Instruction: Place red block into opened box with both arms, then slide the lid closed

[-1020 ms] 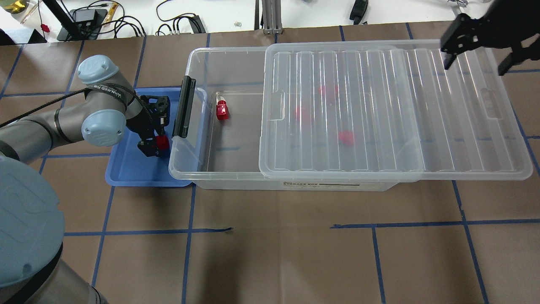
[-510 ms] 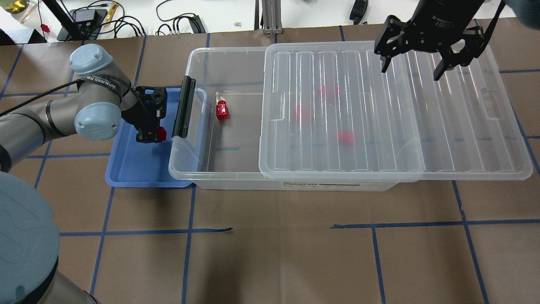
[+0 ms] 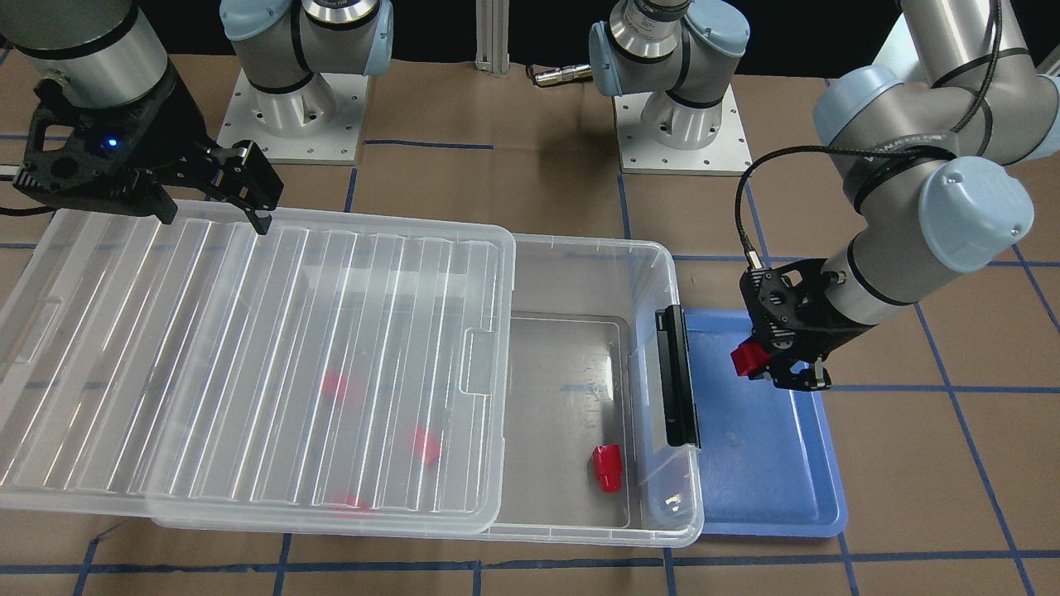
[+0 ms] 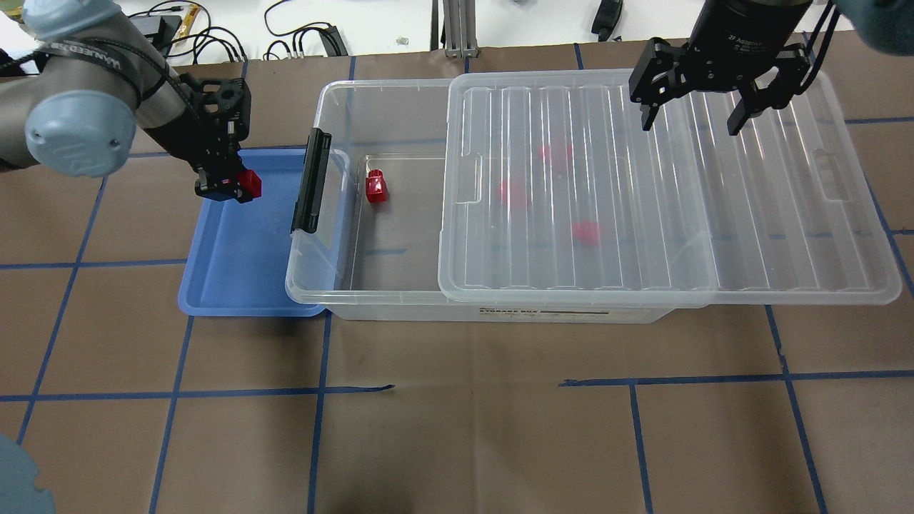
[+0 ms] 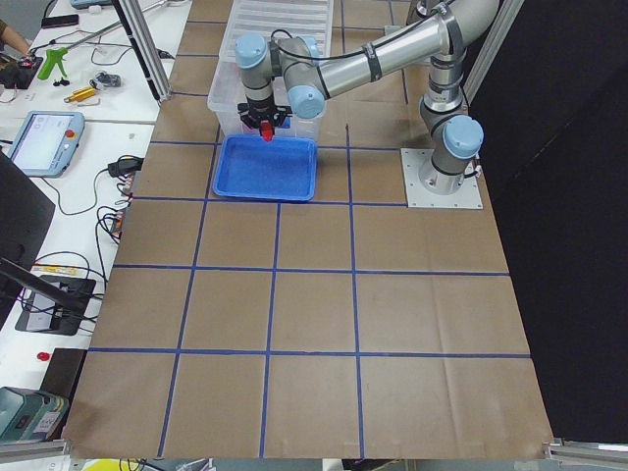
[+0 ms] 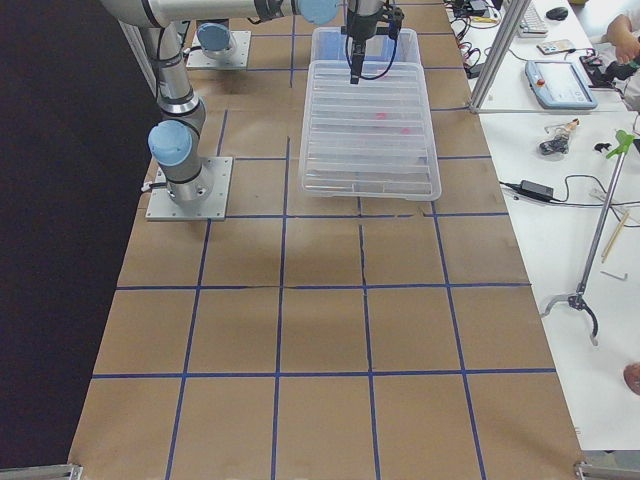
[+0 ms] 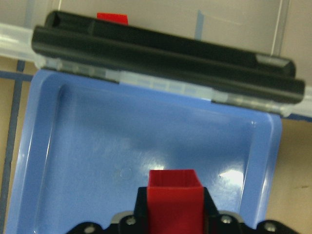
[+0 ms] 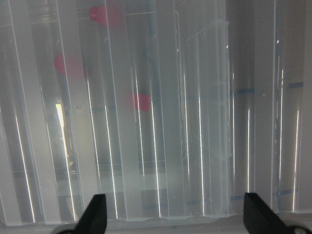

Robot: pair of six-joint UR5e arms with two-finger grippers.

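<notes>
My left gripper (image 4: 239, 187) is shut on a red block (image 4: 249, 183), held above the far part of the blue tray (image 4: 235, 275), just left of the box's black latch bar (image 4: 310, 182). In the left wrist view the red block (image 7: 174, 197) sits between the fingers, facing the latch (image 7: 165, 53). The clear box (image 4: 335, 89) is open at its left end. The ribbed lid (image 4: 643, 207) covers the rest and overhangs to the right. My right gripper (image 4: 690, 123) hangs open over the lid's far edge, holding nothing.
Another red block (image 4: 375, 187) lies in the uncovered part of the box (image 3: 580, 242). Three more red blocks (image 4: 513, 193) show blurred under the lid (image 3: 207, 348). Cables and gear lie beyond the table's far edge. Brown paper with blue tape lines covers the table.
My left gripper has risen with the red block and moved toward the tray's far side. My right gripper has come in from the right, over the lid's far edge.
</notes>
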